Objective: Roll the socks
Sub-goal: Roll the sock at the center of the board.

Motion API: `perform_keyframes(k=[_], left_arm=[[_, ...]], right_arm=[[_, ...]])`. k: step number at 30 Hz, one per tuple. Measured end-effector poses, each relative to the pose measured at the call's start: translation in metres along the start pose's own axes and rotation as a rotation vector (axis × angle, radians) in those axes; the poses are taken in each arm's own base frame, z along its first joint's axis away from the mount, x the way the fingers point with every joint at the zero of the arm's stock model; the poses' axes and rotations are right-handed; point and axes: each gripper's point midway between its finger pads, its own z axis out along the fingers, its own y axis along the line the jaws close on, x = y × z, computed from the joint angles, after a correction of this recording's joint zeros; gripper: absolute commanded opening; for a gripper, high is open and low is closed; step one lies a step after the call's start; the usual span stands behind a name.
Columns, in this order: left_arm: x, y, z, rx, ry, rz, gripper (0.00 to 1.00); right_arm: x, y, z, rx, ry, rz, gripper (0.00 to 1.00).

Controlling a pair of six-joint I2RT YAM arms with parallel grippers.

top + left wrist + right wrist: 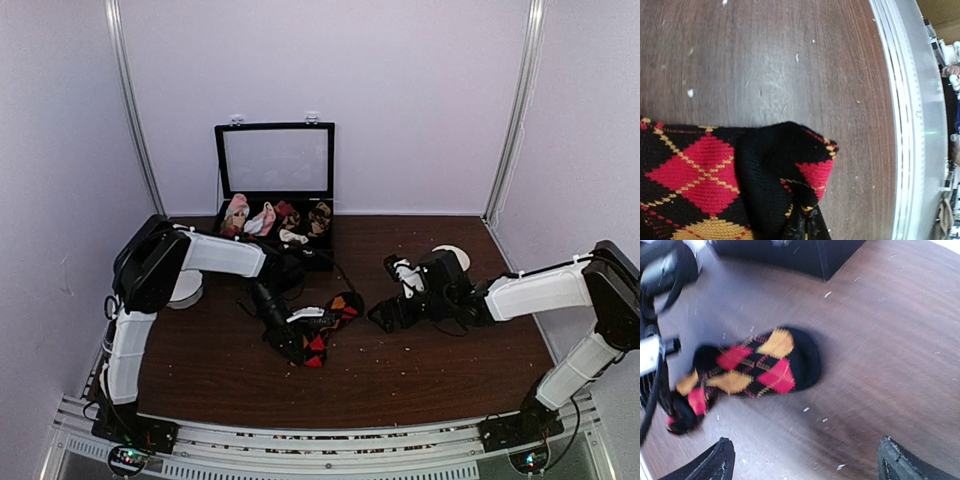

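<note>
The socks (340,308): black argyle, red and orange diamonds, lying near the middle of the worktop (450,370), one end bunched up. Your left gripper (285,335) is clamped shut on that bunched end. Your right gripper (810,465) hovers just right of the socks, jaws wide apart.

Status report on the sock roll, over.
Left gripper shut on black argyle knit sock with red and orange diamonds. Right gripper open, hovering beside it. Nothing between them.
</note>
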Motion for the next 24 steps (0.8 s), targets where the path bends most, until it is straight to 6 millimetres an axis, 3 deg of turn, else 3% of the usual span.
perform_keyframes(k=[4, 6, 8, 10, 12, 15, 19, 24], left_arm=[[0.005, -0.003, -0.002, 0.044, -0.001, -0.052, 0.0], [0.006, -0.003, -0.003, 0.064, 0.001, -0.077, 0.0], [0.006, -0.003, -0.002, 0.094, -0.001, -0.107, 0.0], [0.006, -0.002, -0.002, 0.127, -0.007, -0.141, 0.0], [0.006, -0.002, -0.003, 0.156, -0.011, -0.17, 0.0], [0.006, -0.002, -0.004, 0.205, -0.025, -0.217, 0.0], [0.006, 0.0, -0.005, 0.254, -0.037, -0.266, 0.0], [0.006, 0.0, -0.005, 0.282, -0.043, -0.311, 0.0]], right_arm=[[0.019, 0.023, -0.005, 0.04, -0.001, -0.158, 1.0], [0.027, 0.036, -0.026, 0.072, -0.052, -0.239, 1.0], [0.022, 0.041, -0.047, 0.107, -0.124, -0.276, 1.0], [0.002, 0.034, -0.074, 0.177, -0.257, -0.217, 1.0], [-0.018, 0.014, -0.104, 0.262, -0.407, -0.073, 0.97], [-0.019, 0.0, -0.129, 0.269, -0.552, 0.009, 0.86], [-0.001, 0.02, -0.113, 0.239, -0.478, -0.12, 0.83], [0.037, 0.077, -0.078, 0.114, -0.347, -0.427, 0.7]])
